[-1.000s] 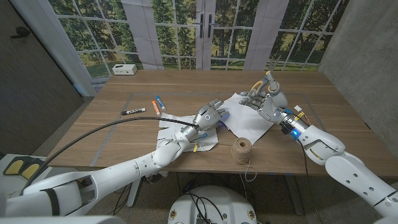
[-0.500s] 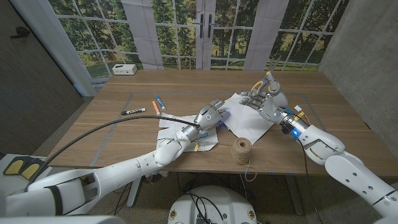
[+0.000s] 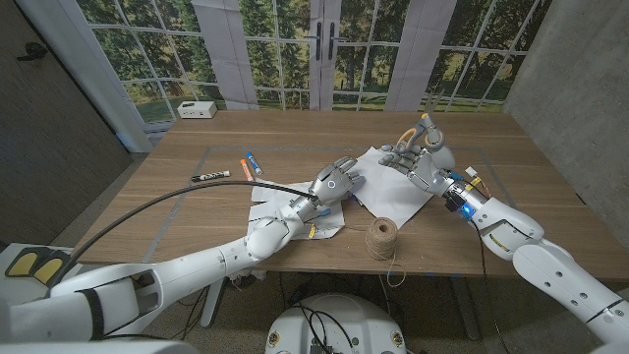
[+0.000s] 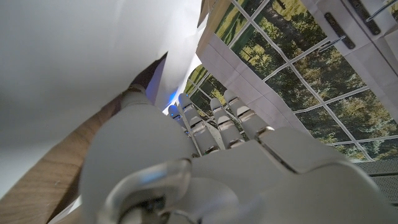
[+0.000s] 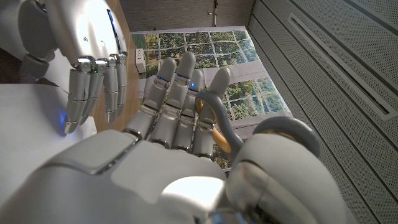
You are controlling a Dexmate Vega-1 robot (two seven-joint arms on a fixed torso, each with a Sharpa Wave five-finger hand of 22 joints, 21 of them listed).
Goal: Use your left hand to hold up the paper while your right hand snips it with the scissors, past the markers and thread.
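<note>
— Where was the paper (image 3: 378, 187)?
— Flat on the table; the left hand (image 3: 331, 183) pressed on it, fingers spread.
— And the right hand (image 3: 421, 157)?
— Clamped on the scissors (image 3: 425, 126), raised just beyond.

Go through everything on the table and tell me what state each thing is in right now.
White paper sheet: lying on the table, left edge under the fingers.
Left robot hand: fingers on the paper.
Right robot hand: gripping the scissors.
Orange-handled scissors: held above the table.
Twine spool: upright, loose end trailing.
Black marker: lying flat.
</note>
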